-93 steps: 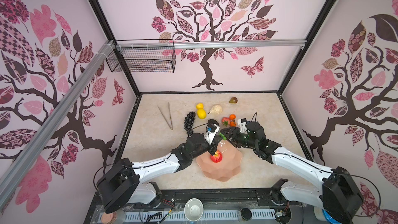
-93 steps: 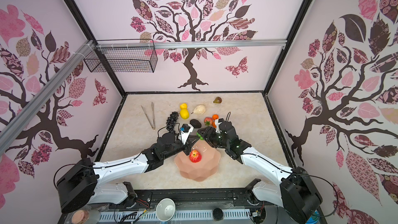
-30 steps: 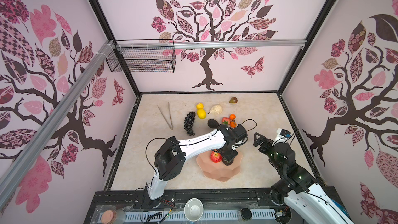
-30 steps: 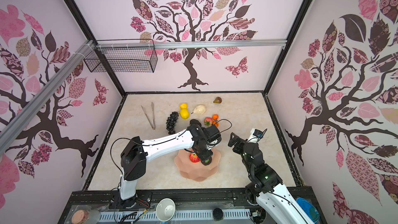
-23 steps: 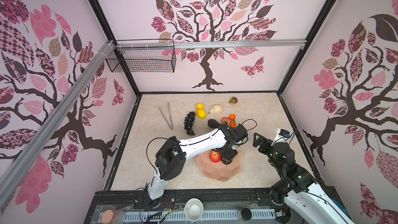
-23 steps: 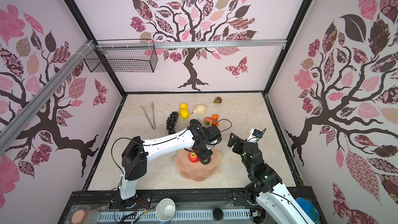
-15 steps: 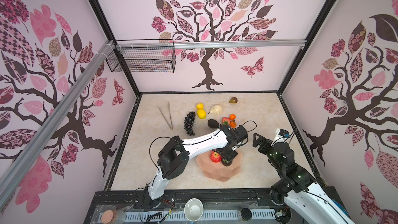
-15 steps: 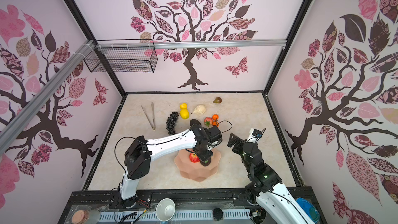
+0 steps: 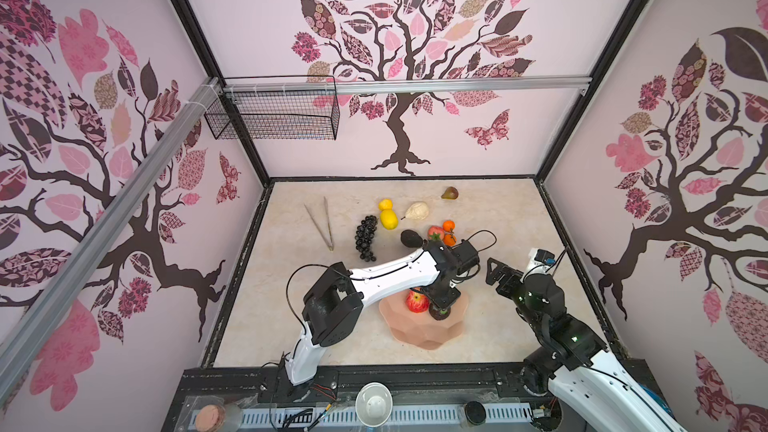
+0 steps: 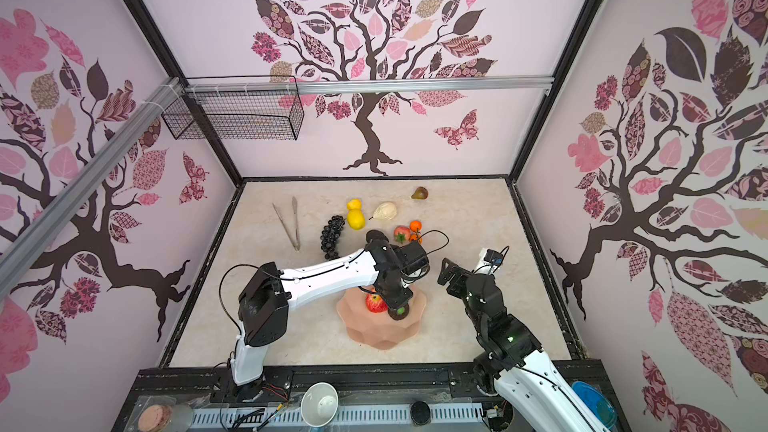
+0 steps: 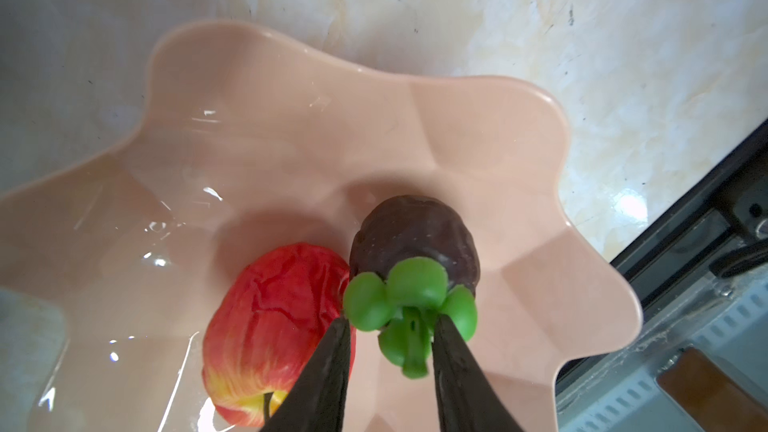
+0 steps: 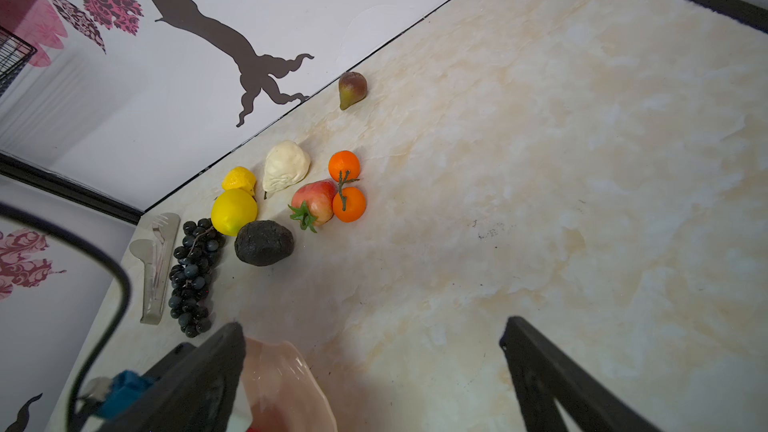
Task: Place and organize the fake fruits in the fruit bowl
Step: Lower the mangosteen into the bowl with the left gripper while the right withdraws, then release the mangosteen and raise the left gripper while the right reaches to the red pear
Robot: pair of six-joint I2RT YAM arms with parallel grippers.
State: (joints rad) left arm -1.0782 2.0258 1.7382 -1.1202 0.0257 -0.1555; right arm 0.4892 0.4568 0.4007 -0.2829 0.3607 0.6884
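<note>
The peach-pink fruit bowl (image 9: 415, 333) (image 11: 291, 139) holds a red apple (image 9: 417, 302) (image 11: 270, 326) and, touching it, a dark mangosteen (image 9: 439, 312) (image 11: 411, 234). My left gripper (image 9: 440, 304) (image 11: 391, 321) points down into the bowl. Its jaws are open, with a gap on each side of the mangosteen's green stem. My right gripper (image 9: 494, 274) (image 12: 374, 324) hangs open and empty to the right of the bowl. Behind the bowl lie a grape bunch (image 9: 365, 238), lemon (image 9: 388, 218), cream pear (image 9: 417, 210), avocado (image 9: 410, 238), oranges (image 9: 449, 231) and a brown pear (image 9: 449, 192).
Thin tongs (image 9: 322, 222) lie at the back left of the table. A wire basket (image 9: 274, 112) hangs on the rail above the back wall. A white cup (image 9: 374, 403) stands on the front ledge. The left arm's cable (image 9: 484, 236) loops near the oranges.
The left jaws have parted from the mangosteen's stem, and the mangosteen now rests in the bowl beside the apple. The right arm has moved off to the right.
</note>
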